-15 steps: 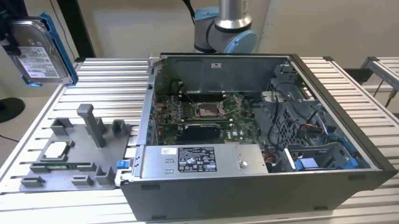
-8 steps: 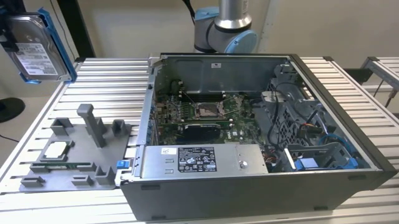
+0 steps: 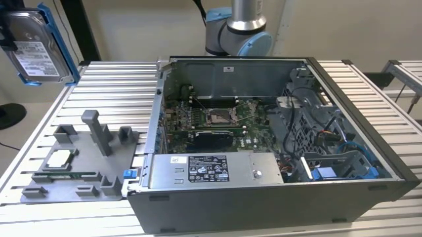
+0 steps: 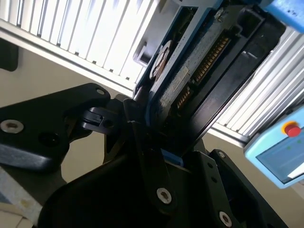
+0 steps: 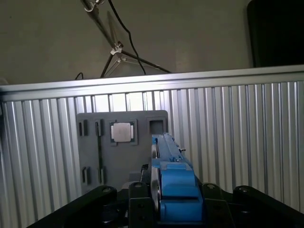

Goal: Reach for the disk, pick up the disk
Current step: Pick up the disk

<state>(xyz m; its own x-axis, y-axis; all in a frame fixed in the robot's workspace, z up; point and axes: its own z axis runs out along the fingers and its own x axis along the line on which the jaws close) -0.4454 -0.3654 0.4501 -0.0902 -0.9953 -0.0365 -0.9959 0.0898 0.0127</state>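
End effector (image 5: 175,202) is clamped on the disk (image 3: 36,47), a black finger (image 5: 138,202) on each flat face in the first wrist view. Disk is airborne and upright at the exterior view's upper left, well above the worktop (image 3: 108,84) and apart from the open PC case (image 3: 264,202). Grey tray (image 3: 82,148) with chip (image 3: 59,159) lies on the worktop below.

- Robotics lab or test cell; slatted aluminium bench (image 3: 112,89); plain beige walls
- opened computer tower (image 3: 250,207), boards exposed; grey parts fixture (image 3: 82,160) beside it
- robot arm (image 3: 240,24) behind; control pendant (image 4: 278,152) with red stop button
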